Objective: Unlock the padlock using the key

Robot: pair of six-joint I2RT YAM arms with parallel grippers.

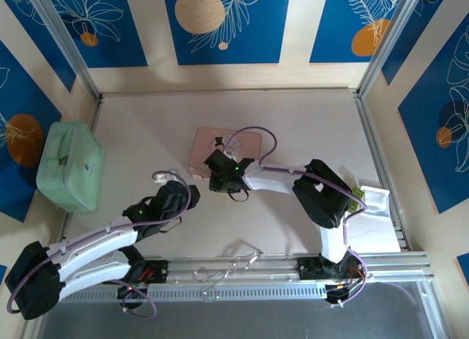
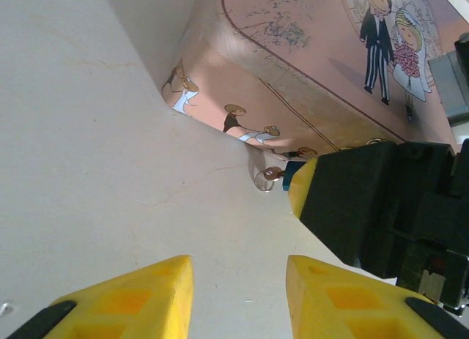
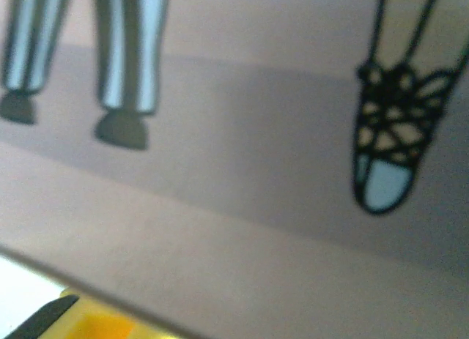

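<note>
The pale table point(image 1: 146, 134) carries a mint-green case point(image 1: 69, 167) at its left edge, well apart from the rest. Near the middle lies the pink picture tin point(image 1: 238, 143), its lid printed with a cartoon bride and groom. The right wrist camera sits so close to that lid that the print is a blur of trouser legs and a dark latticed shape. The right gripper point(image 1: 223, 179) hangs over the tin's near edge, and its black body covers that edge from above. From the left wrist, one of its yellow fingers point(image 2: 302, 189) shows low against the tin's side wall; the other is hidden, so I cannot tell whether its jaws are clamped on anything. The left gripper point(image 2: 238, 295) is well above bare table just beside the tin, jaws apart with nothing between them. The padlock point(image 2: 294, 170) is a small teal scrap at the foot of the tin's wall, mostly hidden by the yellow finger it touches. A small ring point(image 2: 264, 181) lies beside it.
</note>
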